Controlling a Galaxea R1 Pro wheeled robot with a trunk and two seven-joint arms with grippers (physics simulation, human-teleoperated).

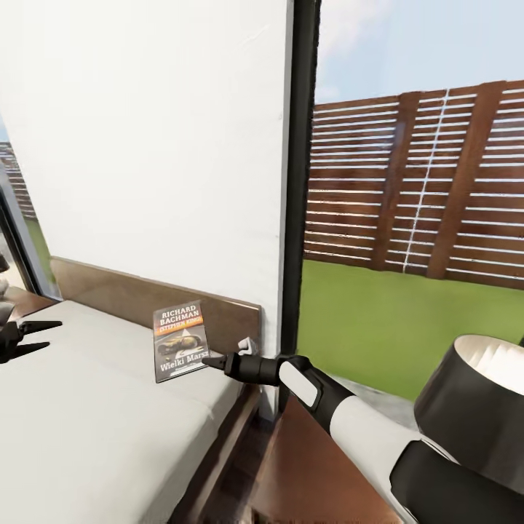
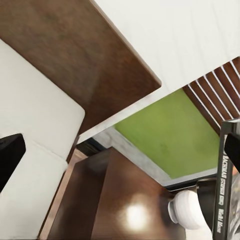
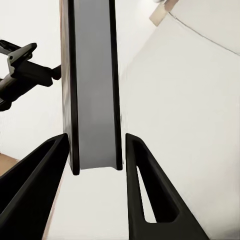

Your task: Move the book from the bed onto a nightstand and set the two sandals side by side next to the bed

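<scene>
The book (image 1: 180,340), dark cover with "RICHARD BACHMAN" and an orange band, stands upright over the bed's light-grey mattress (image 1: 87,415), near the corner by the dark headboard (image 1: 131,295). My right gripper (image 1: 212,361) is shut on its lower corner. In the right wrist view the book's page edge (image 3: 92,85) sits between the two black fingers (image 3: 150,200). My left gripper (image 1: 52,335) hovers open over the mattress at the far left, with nothing in it. The nightstand (image 1: 313,473) is beside the bed, below my right arm. The sandals are out of view.
A black lamp shade (image 1: 480,400) stands on the nightstand at the right, close to my right forearm. A tall black-framed window (image 1: 302,182) shows grass and a slatted fence. White wall rises behind the headboard. Another dark cabinet top (image 1: 25,300) shows at the far left.
</scene>
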